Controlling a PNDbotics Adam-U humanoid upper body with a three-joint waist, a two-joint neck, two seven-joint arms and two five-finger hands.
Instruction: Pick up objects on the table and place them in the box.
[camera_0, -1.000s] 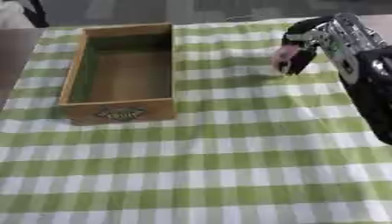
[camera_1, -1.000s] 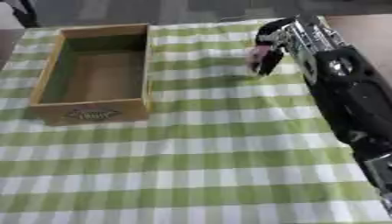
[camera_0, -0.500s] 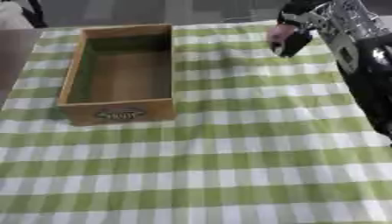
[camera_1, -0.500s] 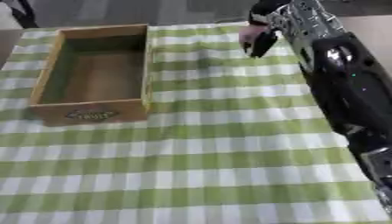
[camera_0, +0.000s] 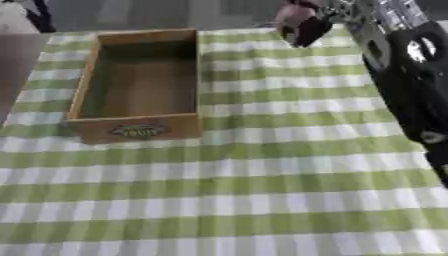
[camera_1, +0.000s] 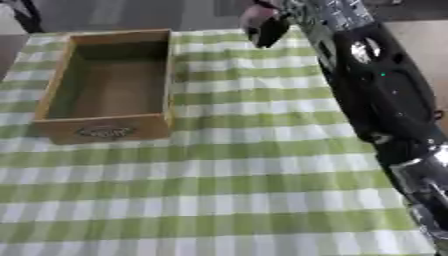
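An open wooden box (camera_0: 136, 122) stands on the green checked cloth at the left, with nothing visible inside. My right hand (camera_0: 308, 30) hangs above the far edge of the table, right of the box's far corner, fingers curled round a small pinkish thing (camera_0: 290, 15). The black right arm (camera_1: 376, 85) stretches back along the right side of the view. The left hand does not show.
The green-and-white checked cloth (camera_0: 245, 190) covers most of the table. A bare brown strip of table (camera_0: 17, 65) shows at the far left, beside the box. A dark floor lies beyond the far edge.
My right hand has risen and travelled left toward the box, carrying the pinkish thing with it. The view has shifted a little too.
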